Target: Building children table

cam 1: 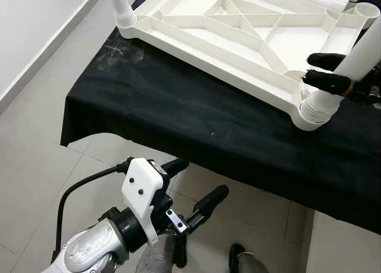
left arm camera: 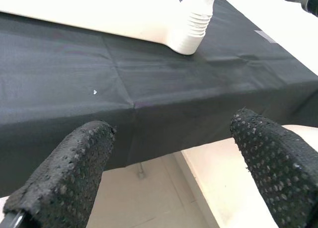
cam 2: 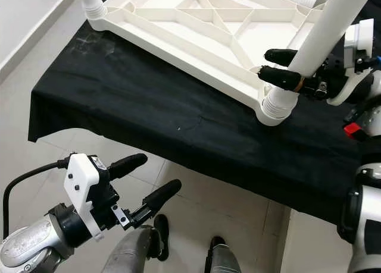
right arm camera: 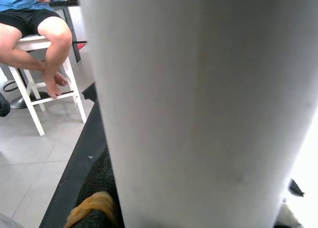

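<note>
Nearest me, the left gripper (cam 2: 136,184) hangs idle in front of the worktop (cam 2: 178,115) edge, its fingers spread wide on nothing. Farther in, the right gripper (cam 2: 280,66) has its fingers clamped round a white leg (cam 2: 321,32) tilted in the corner socket (cam 2: 275,106) of the upturned tabletop (cam 1: 238,29). Forced at that slant, the leg could jam or shove the tabletop away.

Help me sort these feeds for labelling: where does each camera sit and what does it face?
Left and right eye views: head, looking down at the upturned table top; left gripper open in front.
Left wrist view: along its fingers toward the black cloth.
Right wrist view: pressed against the table leg.
Shared: that table leg, held by the right gripper.
</note>
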Robot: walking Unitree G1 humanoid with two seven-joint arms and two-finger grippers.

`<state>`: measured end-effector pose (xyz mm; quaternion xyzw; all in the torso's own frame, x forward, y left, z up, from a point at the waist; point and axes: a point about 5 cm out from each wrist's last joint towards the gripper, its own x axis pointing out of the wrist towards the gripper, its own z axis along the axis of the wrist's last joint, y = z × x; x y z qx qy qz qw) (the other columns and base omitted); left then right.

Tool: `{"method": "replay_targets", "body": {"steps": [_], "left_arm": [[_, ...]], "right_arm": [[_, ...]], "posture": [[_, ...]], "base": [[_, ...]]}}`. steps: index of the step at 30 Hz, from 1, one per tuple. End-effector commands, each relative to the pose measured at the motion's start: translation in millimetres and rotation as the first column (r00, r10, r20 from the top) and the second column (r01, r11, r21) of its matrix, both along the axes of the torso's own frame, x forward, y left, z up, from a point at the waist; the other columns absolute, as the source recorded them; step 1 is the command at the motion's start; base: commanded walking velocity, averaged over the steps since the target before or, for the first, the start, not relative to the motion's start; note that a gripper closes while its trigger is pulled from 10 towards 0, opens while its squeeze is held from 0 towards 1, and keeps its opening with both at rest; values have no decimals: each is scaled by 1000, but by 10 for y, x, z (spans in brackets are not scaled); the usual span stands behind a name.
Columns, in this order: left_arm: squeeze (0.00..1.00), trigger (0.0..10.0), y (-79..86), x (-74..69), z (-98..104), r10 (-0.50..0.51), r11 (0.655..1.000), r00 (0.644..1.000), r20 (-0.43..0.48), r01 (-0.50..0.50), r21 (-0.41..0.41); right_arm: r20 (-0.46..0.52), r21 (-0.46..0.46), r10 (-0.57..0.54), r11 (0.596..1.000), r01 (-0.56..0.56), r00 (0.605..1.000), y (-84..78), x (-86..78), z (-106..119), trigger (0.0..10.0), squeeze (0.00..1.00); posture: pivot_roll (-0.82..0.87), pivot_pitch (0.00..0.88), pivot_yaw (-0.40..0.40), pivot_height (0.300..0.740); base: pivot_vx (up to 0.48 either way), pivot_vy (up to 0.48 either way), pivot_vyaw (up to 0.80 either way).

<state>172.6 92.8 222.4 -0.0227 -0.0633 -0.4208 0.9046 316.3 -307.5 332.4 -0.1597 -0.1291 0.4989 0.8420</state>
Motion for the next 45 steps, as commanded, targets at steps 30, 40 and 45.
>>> {"method": "replay_targets", "body": {"steps": [30,40,45], "left_arm": [[0,10000,-13,-16,2,-13,1000,1000,5,13,4],[0,10000,-18,11,3,-14,1000,1000,11,14,-1],[0,10000,-26,23,-1,-19,1000,1000,12,19,-1]], "right_arm": [[-173,-73,-494,869,489,852,73,176,-811,10000,0],[-192,-27,-702,702,712,685,121,144,-973,10000,0],[-219,-9,-750,641,768,624,100,140,-1019,10000,0]], "posture": [[119,415,90,740],[101,405,81,740],[94,399,82,740]], "base": [[0,0,0],[0,0,0],[0,0,0]]}}
